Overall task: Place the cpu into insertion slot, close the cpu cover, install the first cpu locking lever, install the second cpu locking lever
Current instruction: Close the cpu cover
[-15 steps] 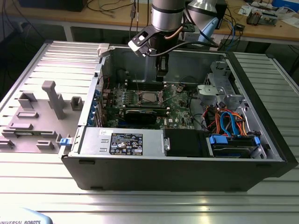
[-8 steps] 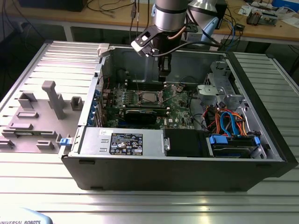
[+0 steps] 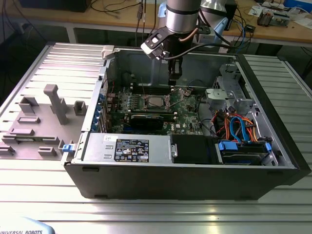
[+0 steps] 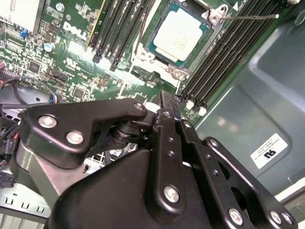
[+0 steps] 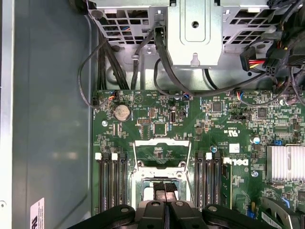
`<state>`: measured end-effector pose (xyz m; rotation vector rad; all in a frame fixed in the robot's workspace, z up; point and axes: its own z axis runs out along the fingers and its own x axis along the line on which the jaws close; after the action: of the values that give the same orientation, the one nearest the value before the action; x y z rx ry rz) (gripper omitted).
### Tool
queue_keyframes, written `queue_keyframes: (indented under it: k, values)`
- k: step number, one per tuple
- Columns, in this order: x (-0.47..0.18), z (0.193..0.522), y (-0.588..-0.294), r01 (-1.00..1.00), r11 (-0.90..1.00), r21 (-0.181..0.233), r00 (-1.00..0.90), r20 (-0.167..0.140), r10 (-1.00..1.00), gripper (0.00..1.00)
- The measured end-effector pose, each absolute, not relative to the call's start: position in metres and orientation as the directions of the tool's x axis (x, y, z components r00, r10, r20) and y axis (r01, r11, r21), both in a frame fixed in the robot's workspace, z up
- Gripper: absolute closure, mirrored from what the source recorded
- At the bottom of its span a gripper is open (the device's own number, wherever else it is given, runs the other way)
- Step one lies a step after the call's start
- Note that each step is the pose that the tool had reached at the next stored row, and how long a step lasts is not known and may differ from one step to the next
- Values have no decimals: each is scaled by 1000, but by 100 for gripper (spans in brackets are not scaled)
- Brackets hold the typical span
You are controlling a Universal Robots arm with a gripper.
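The cpu (image 4: 180, 36), a square chip with a pale metal top, lies in the insertion slot (image 4: 143, 56) on the green motherboard; in the exterior view the cpu (image 3: 155, 101) sits mid-board. The cpu cover (image 5: 162, 142), a silver frame with a window, is swung open away from the socket, and board shows through it. A thin wire locking lever (image 4: 250, 17) sticks out beside the socket, unlatched. My gripper (image 5: 165, 185) hangs just above the socket's cover-side edge with its black fingers pressed together and nothing between them. In the exterior view the gripper (image 3: 172, 87) reaches down into the case.
Black memory slots (image 5: 109, 181) flank the socket on both sides. A metal drive cage (image 5: 195, 33) and cable bundles (image 3: 234, 124) lie beyond the board. The power supply (image 3: 129, 147) and case walls (image 3: 273, 117) hem the board in. A finned heatsink (image 5: 285, 162) stands nearby.
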<state>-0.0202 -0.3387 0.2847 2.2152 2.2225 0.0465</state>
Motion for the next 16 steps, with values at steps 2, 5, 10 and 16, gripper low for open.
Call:
queue_keyframes:
  k: [2, 5, 10, 16]
  values:
    - [-20, 285, -339, 1000, 3, 23, -3, 19, 1000, 89]
    - [-19, 285, -339, 1000, 3, 23, -3, 19, 1000, 89]
    - [-19, 285, -339, 1000, 3, 23, -3, 19, 1000, 89]
    - [-10, 284, -339, 1000, 3, 22, -3, 19, 1000, 89]
